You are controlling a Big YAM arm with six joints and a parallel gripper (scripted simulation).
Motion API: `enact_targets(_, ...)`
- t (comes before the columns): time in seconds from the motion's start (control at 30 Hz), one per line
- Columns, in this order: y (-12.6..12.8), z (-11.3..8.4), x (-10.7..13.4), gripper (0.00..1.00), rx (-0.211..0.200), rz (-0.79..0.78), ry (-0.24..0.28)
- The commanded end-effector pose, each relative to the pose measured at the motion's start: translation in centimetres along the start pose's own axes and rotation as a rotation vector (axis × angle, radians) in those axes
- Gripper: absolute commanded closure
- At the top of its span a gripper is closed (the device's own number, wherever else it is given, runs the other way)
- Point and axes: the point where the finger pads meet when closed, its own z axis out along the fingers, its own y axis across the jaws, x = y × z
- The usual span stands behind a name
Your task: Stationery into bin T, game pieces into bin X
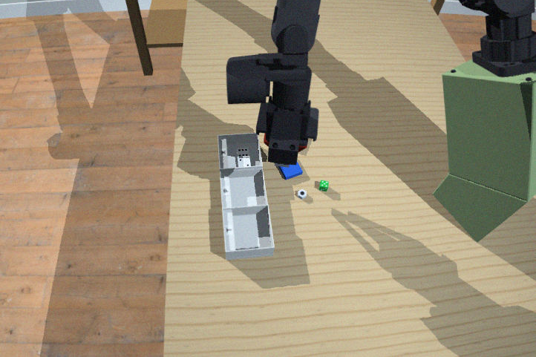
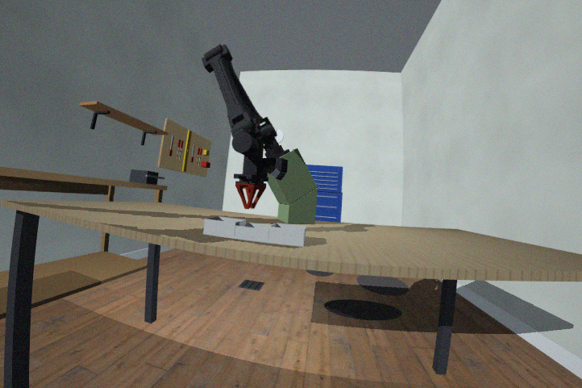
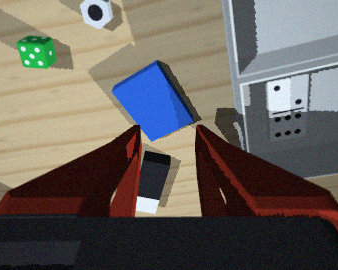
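My gripper (image 3: pixel 168 135) (image 2: pixel 250 202) is open and empty, and hangs over the table just right of the grey three-part bin row (image 1: pixel 246 253) (image 2: pixel 253 233) (image 3: pixel 234 60). In the top view the wrist hides its fingers. A black and white eraser (image 3: pixel 152 181) lies on the table below and between the red fingers. A blue block (image 1: pixel 289 171) (image 3: pixel 151 100) lies just ahead of the fingertips. A green die (image 1: pixel 323 185) (image 3: pixel 36 52) and a white hex nut (image 1: pixel 302 194) (image 3: pixel 96 11) lie further on. A white and grey domino (image 1: pixel 243 157) (image 3: pixel 285 107) lies in the bin's end compartment.
The arm's green base (image 1: pixel 485 136) (image 2: pixel 296 185) stands at the right side of the table. The bin's middle and near compartments look empty. The table's left edge runs close beside the bin row.
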Motion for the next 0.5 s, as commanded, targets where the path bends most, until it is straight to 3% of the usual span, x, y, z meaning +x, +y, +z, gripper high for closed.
enact_targets(0.0, 1.2, -0.9, -1.2, 0.71, 0.030, 0.155, -0.008)
enact_targets(0.3, 9.1, -0.8, -2.7, 0.71, 0.014, 0.372, -0.011)
enact_targets(0.47, 8.6, -0.8, -2.9, 0.71, 0.001, 0.458, -0.013)
